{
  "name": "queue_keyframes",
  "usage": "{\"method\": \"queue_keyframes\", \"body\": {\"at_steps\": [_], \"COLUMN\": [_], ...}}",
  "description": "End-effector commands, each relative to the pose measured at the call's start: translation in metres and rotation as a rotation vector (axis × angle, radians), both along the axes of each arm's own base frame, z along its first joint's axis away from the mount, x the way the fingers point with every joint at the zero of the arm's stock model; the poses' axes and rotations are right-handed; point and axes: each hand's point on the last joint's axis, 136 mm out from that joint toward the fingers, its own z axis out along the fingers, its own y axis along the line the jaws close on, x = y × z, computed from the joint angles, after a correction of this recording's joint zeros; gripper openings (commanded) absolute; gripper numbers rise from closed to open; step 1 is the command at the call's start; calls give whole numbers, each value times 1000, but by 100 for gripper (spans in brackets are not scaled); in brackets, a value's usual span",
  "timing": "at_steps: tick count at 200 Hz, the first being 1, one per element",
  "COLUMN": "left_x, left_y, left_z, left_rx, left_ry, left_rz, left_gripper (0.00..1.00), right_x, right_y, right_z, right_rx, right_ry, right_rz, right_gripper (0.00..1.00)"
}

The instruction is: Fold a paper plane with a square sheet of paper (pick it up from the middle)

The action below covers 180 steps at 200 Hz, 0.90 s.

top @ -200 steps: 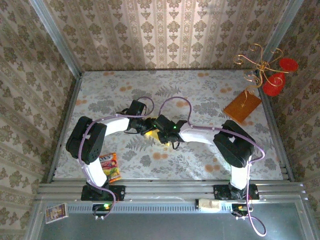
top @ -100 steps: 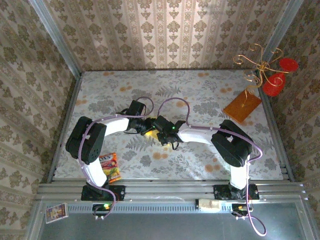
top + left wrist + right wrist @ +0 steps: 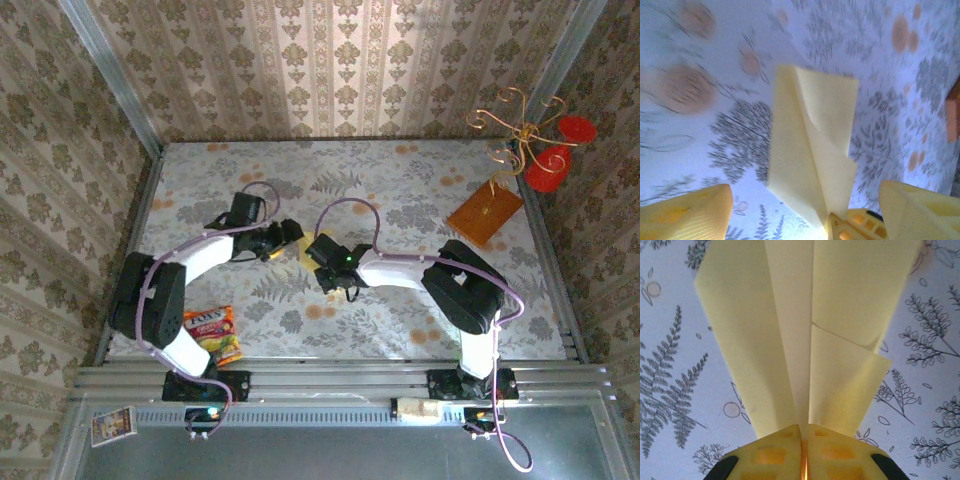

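The pale-yellow sheet of paper is folded into a narrow dart, the paper plane (image 3: 790, 330), with a centre crease and layered flaps. My right gripper (image 3: 804, 432) is shut on its narrow end at the crease. In the left wrist view the paper plane (image 3: 810, 150) lies between my spread yellow fingers (image 3: 690, 215), which do not touch it. My left gripper (image 3: 805, 200) is open. From above, the left gripper (image 3: 285, 238) and the right gripper (image 3: 318, 252) meet at mid-table with a bit of the yellow paper (image 3: 304, 250) between them.
An orange-brown board (image 3: 485, 212) lies at the far right, beside a gold wire ornament with red discs (image 3: 535, 150). A snack packet (image 3: 213, 333) sits near the left arm's base. A small card (image 3: 112, 425) rests on the near rail. Patterned walls enclose the table.
My left gripper has opened, let go of the paper and drawn back to the left. My right gripper has closed on the plane's narrow end.
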Motion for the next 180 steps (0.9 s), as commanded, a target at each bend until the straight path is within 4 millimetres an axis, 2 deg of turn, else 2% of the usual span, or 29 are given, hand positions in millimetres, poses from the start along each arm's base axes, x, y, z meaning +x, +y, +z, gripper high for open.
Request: {"method": "queue_keyframes", "body": {"at_steps": [1, 35, 73, 105, 143, 180], "left_x": [-4, -5, -5, -6, -9, -13], "left_y": [22, 35, 33, 30, 22, -1], "left_z": [-3, -5, -5, -5, -4, -2], "left_rx": [24, 28, 19, 1, -20, -67], "left_ry": [21, 29, 30, 32, 27, 18], "left_rz": [56, 80, 76, 70, 53, -11], "left_gripper": [78, 78, 78, 78, 76, 66], "right_x": [-6, -15, -18, -20, -23, -25], "right_y": [7, 14, 17, 19, 19, 13], "right_z": [9, 5, 4, 2, -13, -18], "right_rx": [34, 74, 167, 314, 463, 570], "right_ry": [-14, 13, 38, 99, 212, 292], "right_rz": [76, 128, 134, 135, 114, 95], "right_gripper": [10, 9, 8, 8, 6, 6]}}
